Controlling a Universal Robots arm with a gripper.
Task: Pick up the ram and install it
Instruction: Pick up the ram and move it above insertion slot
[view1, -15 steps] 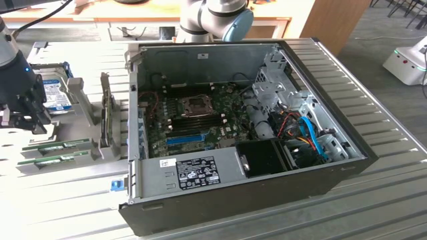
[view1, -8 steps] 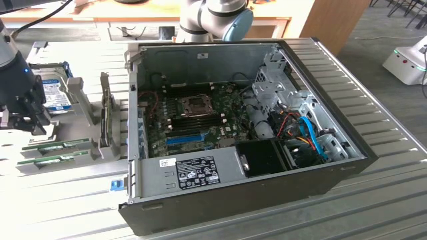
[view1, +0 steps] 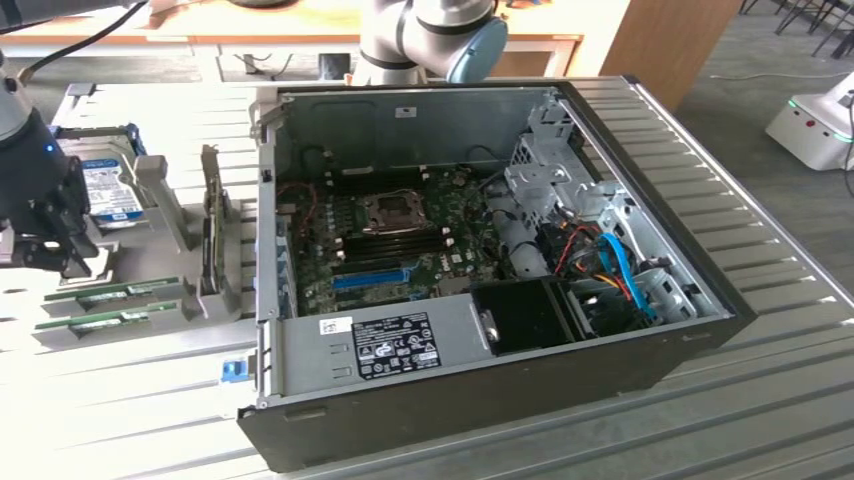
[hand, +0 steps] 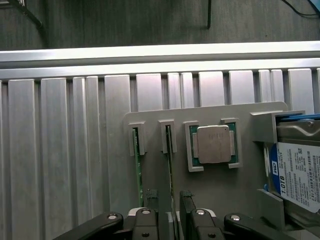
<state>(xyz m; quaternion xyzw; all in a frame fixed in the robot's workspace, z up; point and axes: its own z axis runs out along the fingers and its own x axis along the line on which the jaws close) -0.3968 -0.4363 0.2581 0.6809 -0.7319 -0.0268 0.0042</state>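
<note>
The ram (hand: 170, 160) stands on edge in a slot of the grey holder (hand: 150, 120), and the wrist view shows it as a thin green line. It runs straight into the gap between the gripper's (hand: 168, 199) two fingers (hand: 150, 196), which stand only a little apart, one on either side of the stick. Neither finger appears to touch it. The gripper is released and holds nothing. In the exterior view the ram (view1: 114, 292) sits at the exterior view's left, just beside the dark gripper (view1: 64, 262), which hangs over the holder (view1: 160, 225).

A second stick (hand: 136, 167) sits in the neighbouring slot, parallel to the ram and just outside one finger. On the ram's other side a CPU (hand: 213, 144) lies flat in a square recess of the holder. Beyond it a hard drive (hand: 300, 175) with a blue and white label fills its own bay. The exterior view shows the second stick (view1: 107, 320) beside the ram and the hard drive (view1: 110, 195) farther along the holder. A grey card (view1: 214, 235) stands upright on the side nearest the case (view1: 694, 330).

The case lies open on the ribbed metal table (view1: 787, 400), well apart from the ram, toward the exterior view's right. Its motherboard (view1: 400, 240) is exposed, with a blue slot (view1: 367, 277) on it. Part of the arm (view1: 420, 35) rises behind the case.
</note>
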